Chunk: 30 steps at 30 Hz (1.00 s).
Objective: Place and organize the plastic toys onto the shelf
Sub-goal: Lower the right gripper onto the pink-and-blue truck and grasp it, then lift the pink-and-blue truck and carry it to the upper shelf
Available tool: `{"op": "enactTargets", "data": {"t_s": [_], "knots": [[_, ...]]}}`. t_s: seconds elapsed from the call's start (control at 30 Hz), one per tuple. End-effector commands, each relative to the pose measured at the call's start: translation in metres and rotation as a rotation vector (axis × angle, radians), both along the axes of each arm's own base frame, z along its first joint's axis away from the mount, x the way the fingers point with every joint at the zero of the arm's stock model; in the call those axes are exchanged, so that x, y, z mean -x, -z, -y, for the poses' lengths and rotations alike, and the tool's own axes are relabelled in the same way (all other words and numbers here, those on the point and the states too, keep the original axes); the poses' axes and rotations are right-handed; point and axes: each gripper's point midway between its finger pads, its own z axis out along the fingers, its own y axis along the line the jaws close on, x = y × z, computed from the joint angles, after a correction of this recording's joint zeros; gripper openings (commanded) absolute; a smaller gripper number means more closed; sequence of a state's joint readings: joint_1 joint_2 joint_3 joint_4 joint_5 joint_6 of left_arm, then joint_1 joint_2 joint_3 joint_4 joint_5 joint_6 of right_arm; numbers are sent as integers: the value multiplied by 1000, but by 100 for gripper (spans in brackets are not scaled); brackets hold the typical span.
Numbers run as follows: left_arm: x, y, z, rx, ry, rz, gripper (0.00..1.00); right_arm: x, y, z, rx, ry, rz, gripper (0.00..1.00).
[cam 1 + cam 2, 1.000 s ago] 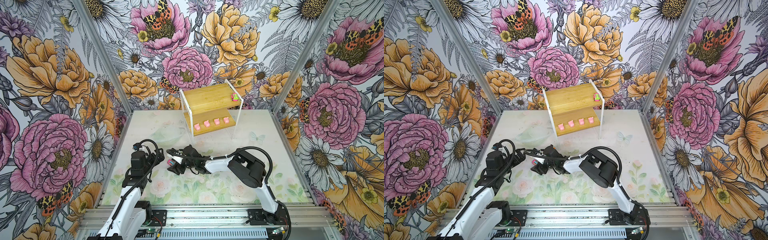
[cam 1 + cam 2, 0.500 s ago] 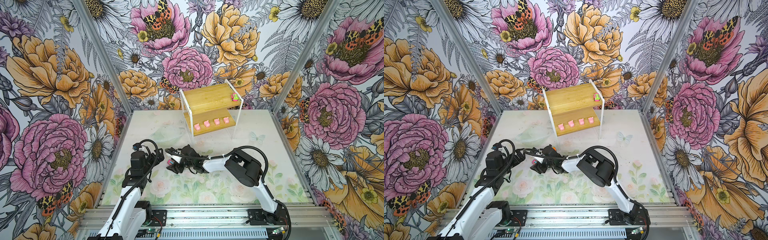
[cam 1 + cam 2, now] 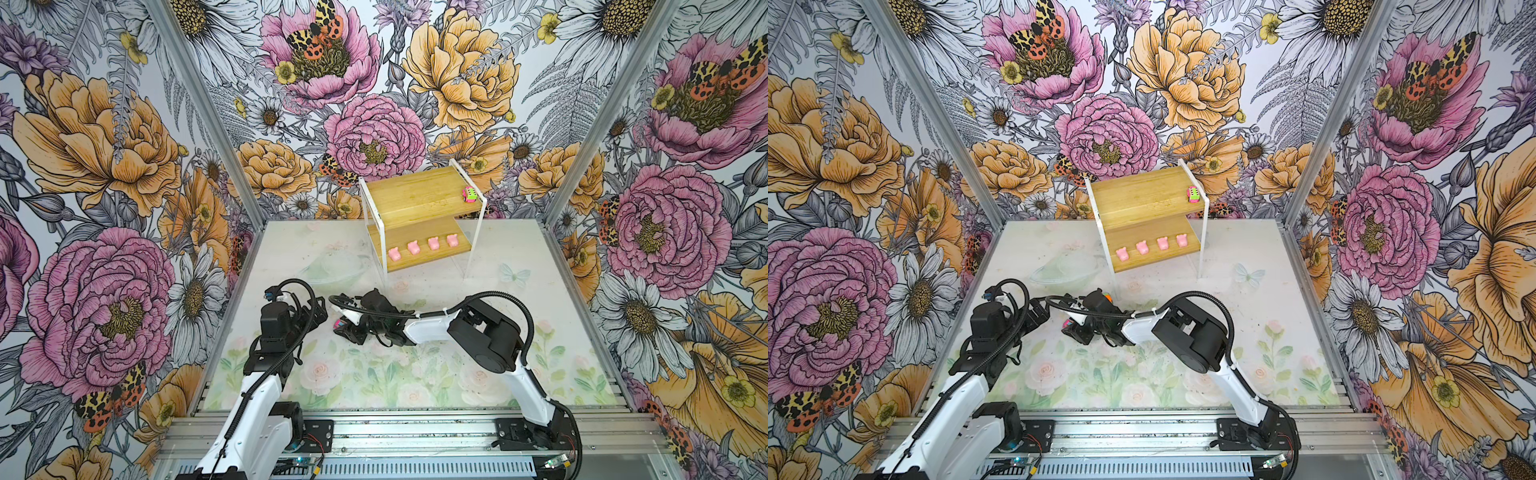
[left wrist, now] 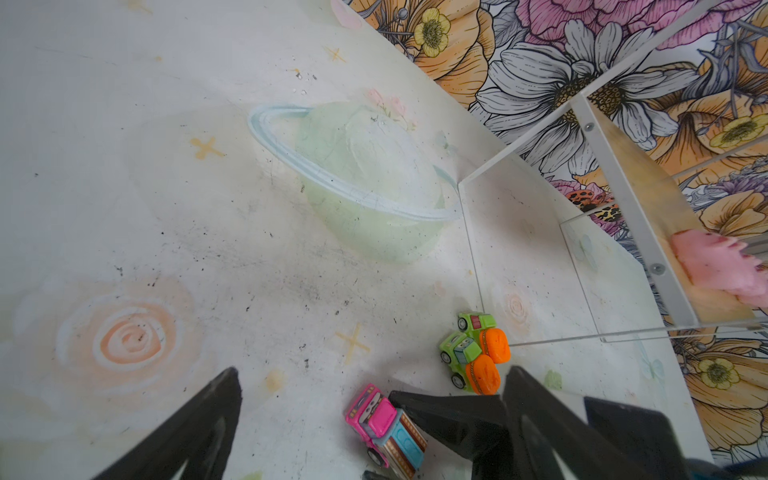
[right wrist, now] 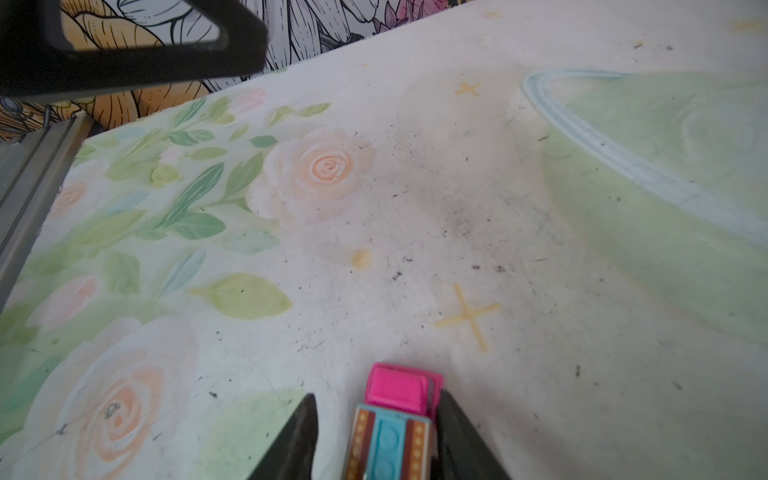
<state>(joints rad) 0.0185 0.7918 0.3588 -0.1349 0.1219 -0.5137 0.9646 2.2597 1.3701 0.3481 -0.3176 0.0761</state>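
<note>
1. Pink car [image 5: 397, 384], teal-backed, sits on the table [image 5: 415, 208] between the fingers of the right gripper [image 5: 376, 397]. We see one finger touching its side and a gap at the other, so the jaws are not clamped.
2. Left gripper [image 4: 374, 372] hangs just beside, spread wide, holding nothing.
3. Two orange-and-green cars [image 4: 461, 353] lie touching each other near a front leg of the shelf [image 3: 415, 195].
4. On the shelf we note four pink pigs [image 3: 414, 247] in a row on the lower board and a second pink car [image 3: 469, 194] at the upper board's right end.

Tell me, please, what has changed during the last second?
The right gripper closed its fingers in around the pink car on the table: one finger touches it, the other still shows a gap. The left gripper, the shelf, its four pigs and the shelf car stayed as they were.
</note>
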Motion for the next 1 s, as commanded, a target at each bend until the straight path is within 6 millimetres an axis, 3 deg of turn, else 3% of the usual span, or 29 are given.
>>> {"op": "enactTargets", "data": {"t_s": [0.0, 0.2, 0.5, 0.63, 0.8, 0.97], "knots": [[4, 8, -1, -13, 12, -16, 99, -3, 4, -5, 0, -3, -7, 37], [4, 9, -2, -14, 10, -17, 99, 2, 1, -2, -1, -34, -23, 23], [5, 10, -2, -12, 13, -19, 99, 8, 5, 3, 2, -61, -50, 16], [5, 10, -2, -11, 13, -19, 99, 11, -6, 8, 5, -72, -32, 13], [5, 9, -2, -14, 12, -18, 99, 20, -52, 21, -29, -93, -19, 12], [4, 6, -2, -16, 13, -12, 99, 27, -132, 47, -61, -98, 21, 11]]}}
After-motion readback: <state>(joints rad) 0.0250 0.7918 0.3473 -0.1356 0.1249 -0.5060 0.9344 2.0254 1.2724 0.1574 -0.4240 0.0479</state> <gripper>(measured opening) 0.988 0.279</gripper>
